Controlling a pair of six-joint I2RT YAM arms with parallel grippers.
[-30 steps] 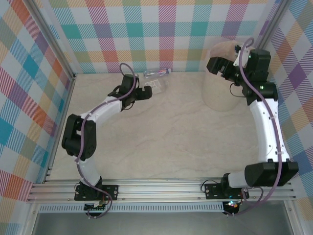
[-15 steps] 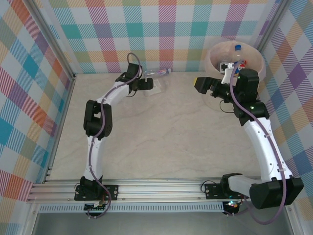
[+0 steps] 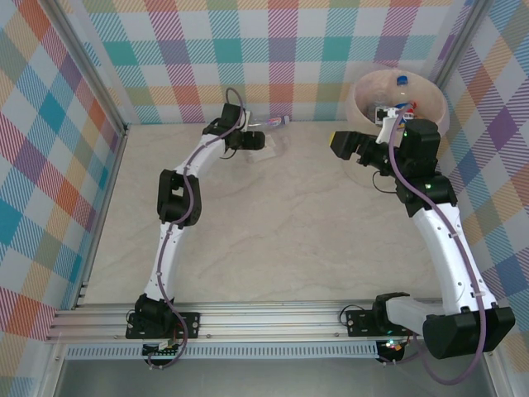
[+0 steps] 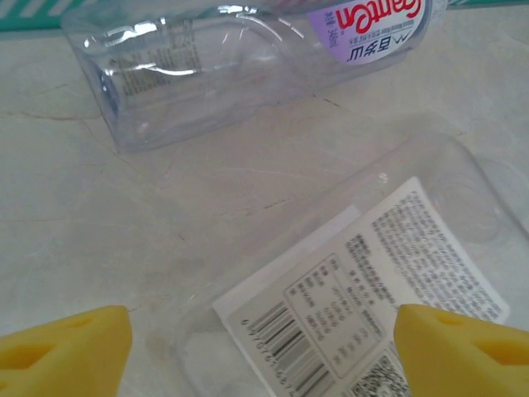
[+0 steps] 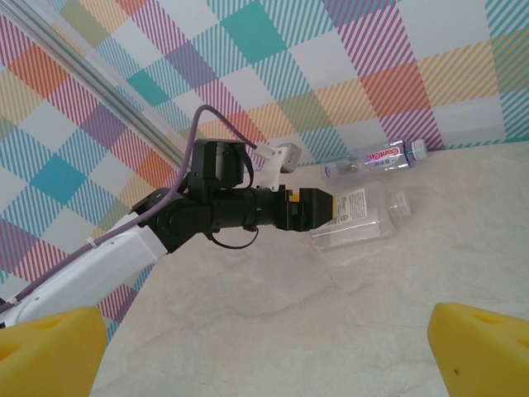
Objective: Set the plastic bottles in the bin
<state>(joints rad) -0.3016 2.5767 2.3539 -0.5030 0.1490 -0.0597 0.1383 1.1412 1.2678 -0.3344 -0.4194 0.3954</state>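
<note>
- Left gripper (image 4: 264, 356), wrist view: a flattened clear bottle (image 4: 372, 289) lies on the table directly between and just ahead of the two yellow fingertips (image 4: 62, 347), nearer the right-hand tip.
- Second bottle, purple-labelled (image 4: 215, 66), lies on its side beyond the first, further from the gripper, against the foot of the back wall. The two bottles are near each other; whether they touch cannot be told.
- Flattened bottle: transparent thin plastic, squashed, with a white paper label bearing a barcode and small print. Purple-labelled bottle: clear, ribbed, rounded body, lightly dented.
- Table (image 3: 273, 240): pale beige, marbled, matte.
- Left gripper jaws stand apart, one tip at each side of the wrist view, straddling the flattened bottle. Contact with the plastic cannot be confirmed, and nothing is lifted.
- Right gripper (image 3: 337, 145): jaws spread wide and holding nothing, hanging above the table just beside the bin (image 3: 357, 107), on the side facing the left arm.
- Bin: round, cream-white, with a pinkish liner. It holds bottles, one with a blue cap (image 3: 402, 81).
</note>
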